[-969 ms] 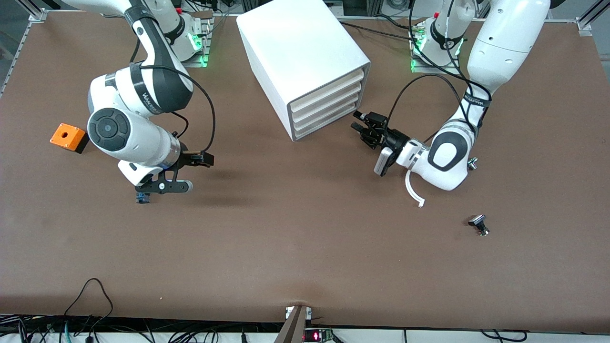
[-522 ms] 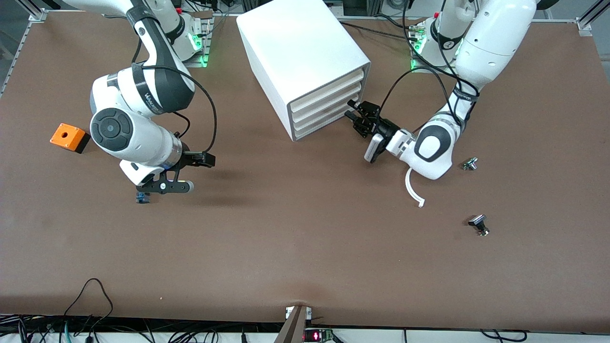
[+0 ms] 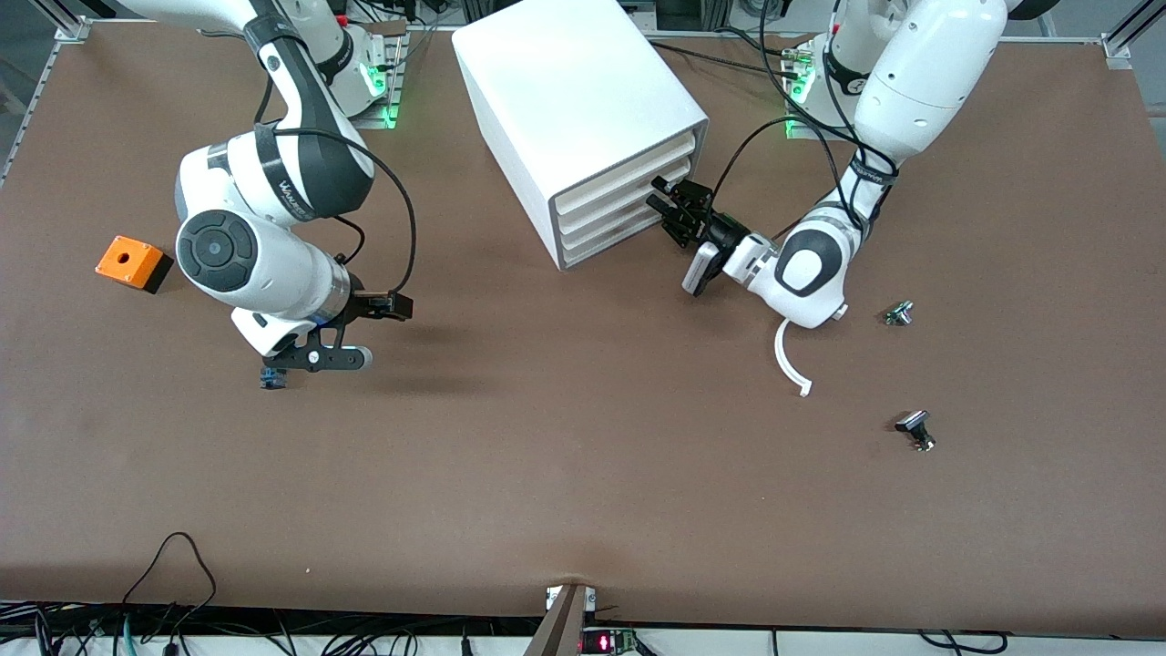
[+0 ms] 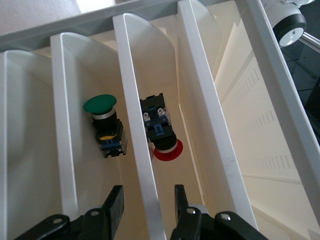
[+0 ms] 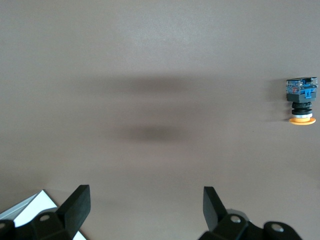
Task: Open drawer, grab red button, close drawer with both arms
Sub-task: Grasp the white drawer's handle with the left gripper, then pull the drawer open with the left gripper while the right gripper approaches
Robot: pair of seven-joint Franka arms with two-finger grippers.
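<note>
The left gripper (image 3: 663, 208) sits at the front of the white cabinet (image 3: 574, 100), its fingers (image 4: 116, 205) partly spread with one drawer (image 4: 142, 125) front standing between them — not clamped on it, as far as the left wrist view shows. In that view the button (image 4: 161, 131) with the red cap lies inside that drawer, and a green-capped button (image 4: 104, 122) lies in the drawer beside it. The right gripper (image 3: 351, 330) waits with fingers spread wide over the desk (image 3: 583, 474) toward the right arm's end, holding nothing — an orange-yellow-capped button (image 5: 301, 100) lies on the desk near it. An orange box (image 3: 133, 262) rests at that same end. Two small metal parts (image 3: 915, 428) lie toward the left arm's end.
</note>
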